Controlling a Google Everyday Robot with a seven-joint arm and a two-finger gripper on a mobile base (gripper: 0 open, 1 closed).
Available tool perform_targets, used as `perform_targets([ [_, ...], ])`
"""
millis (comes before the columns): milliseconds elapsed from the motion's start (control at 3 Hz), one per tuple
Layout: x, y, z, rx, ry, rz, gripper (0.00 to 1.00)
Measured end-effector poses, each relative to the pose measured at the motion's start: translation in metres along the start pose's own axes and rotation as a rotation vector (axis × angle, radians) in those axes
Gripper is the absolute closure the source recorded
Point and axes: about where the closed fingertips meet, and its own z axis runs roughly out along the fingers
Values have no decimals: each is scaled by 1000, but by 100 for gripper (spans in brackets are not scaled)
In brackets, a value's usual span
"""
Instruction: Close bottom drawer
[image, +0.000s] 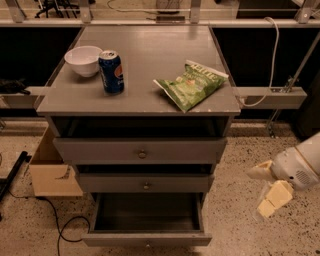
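The bottom drawer (146, 239) of the grey cabinet is pulled far out, its dark box open and empty, its slim front panel at the picture's lower edge. My gripper (267, 189) hangs low at the right, well clear of the cabinet, to the right of the drawer and about level with it. Its cream fingers (273, 198) are spread apart with nothing between them. The two drawers above, the top drawer (140, 150) and the middle drawer (145, 183), stand slightly out.
On the cabinet top sit a white bowl (83, 60), a blue soda can (111, 72) and a green chip bag (191, 84). A cardboard box (50, 170) and black cables (57, 225) lie on the speckled floor at the left. White rails run behind.
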Motion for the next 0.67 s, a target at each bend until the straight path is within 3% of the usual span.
perform_targets([
  [333, 35, -10, 14, -22, -223, 169, 0],
  [667, 70, -32, 40, -77, -394, 332, 0],
])
